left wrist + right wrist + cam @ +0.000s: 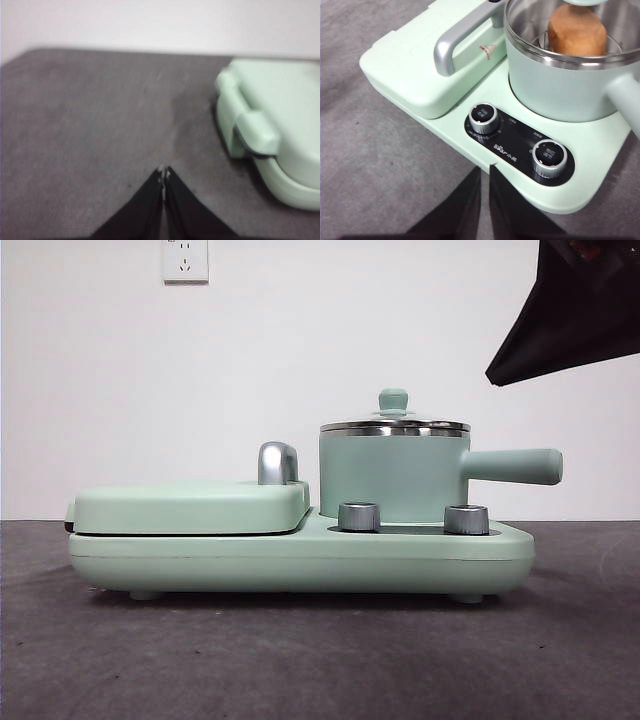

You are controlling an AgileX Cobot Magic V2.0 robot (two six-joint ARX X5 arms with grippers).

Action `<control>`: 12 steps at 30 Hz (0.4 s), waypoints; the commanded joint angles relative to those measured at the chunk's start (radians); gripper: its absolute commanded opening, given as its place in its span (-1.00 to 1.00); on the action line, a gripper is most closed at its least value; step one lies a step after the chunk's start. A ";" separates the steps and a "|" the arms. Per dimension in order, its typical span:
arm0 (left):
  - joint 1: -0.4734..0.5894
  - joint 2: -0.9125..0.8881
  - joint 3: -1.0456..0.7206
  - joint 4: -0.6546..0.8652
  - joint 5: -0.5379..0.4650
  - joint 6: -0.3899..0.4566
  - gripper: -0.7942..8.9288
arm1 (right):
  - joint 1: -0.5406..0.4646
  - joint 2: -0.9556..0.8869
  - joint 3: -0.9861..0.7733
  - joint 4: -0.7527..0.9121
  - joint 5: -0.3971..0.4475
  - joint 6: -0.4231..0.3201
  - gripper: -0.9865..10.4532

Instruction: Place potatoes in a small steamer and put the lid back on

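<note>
The small steamer [390, 475] stands on the right half of a mint-green appliance base [300, 560], with its long handle [515, 466] pointing right. The lid [394, 426] sits on its steel rim, knob up. In the right wrist view a potato lies inside the steamer [560, 90], seen through the glass. My right gripper [485, 170] is shut and empty, above the table just off the base's knob side. My left gripper [164, 172] is shut and empty over bare table, to the side of the appliance. A black arm tip [570, 310] shows at the top right corner.
The flat green griddle [190, 508] with its chrome handle [278, 462] fills the base's left half; its corner [280, 125] shows in the left wrist view. Two steel dials [483, 118] [549, 157] sit on the base's front. Dark grey table [300, 660] lies all around.
</note>
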 commanded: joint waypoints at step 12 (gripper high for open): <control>0.008 0.000 -0.021 0.003 0.006 -0.110 -0.82 | 0.005 0.005 0.003 0.018 0.000 0.008 -0.78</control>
